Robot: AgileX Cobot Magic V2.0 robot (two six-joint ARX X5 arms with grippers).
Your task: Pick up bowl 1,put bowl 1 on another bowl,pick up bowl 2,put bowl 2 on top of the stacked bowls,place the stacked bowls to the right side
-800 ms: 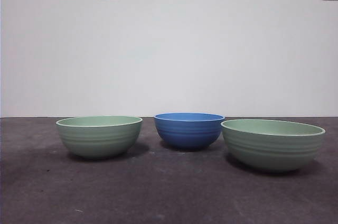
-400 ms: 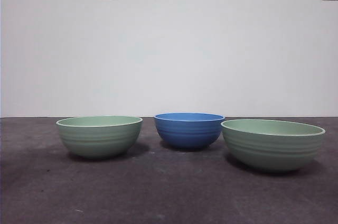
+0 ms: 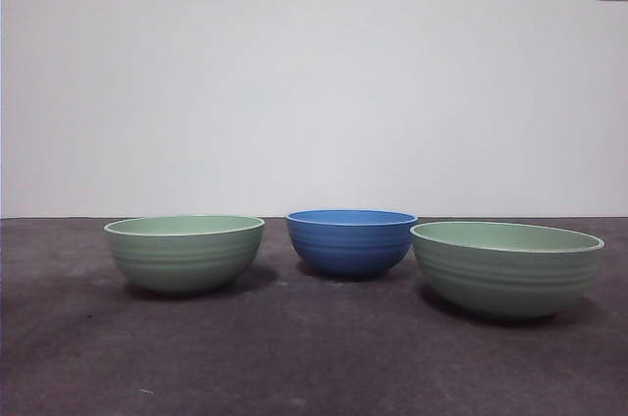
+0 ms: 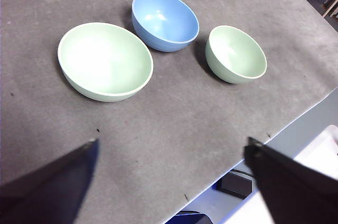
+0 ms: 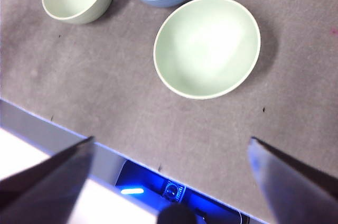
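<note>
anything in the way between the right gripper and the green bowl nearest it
Nothing visible. The right gripper, jaws open, hangs above the table edge, with only bare gray table between it and that green bowl.

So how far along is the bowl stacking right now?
Nothing is done yet. The blue bowl stands alone between the left green bowl and the right green bowl, all three apart on the table. Nothing is in hand: the left gripper and right gripper hang open above the table. Both stacking steps and the move right remain.

Front view low and level, wrist views overhead, sharing blue bowl (image 3: pixel 351 241)
</note>
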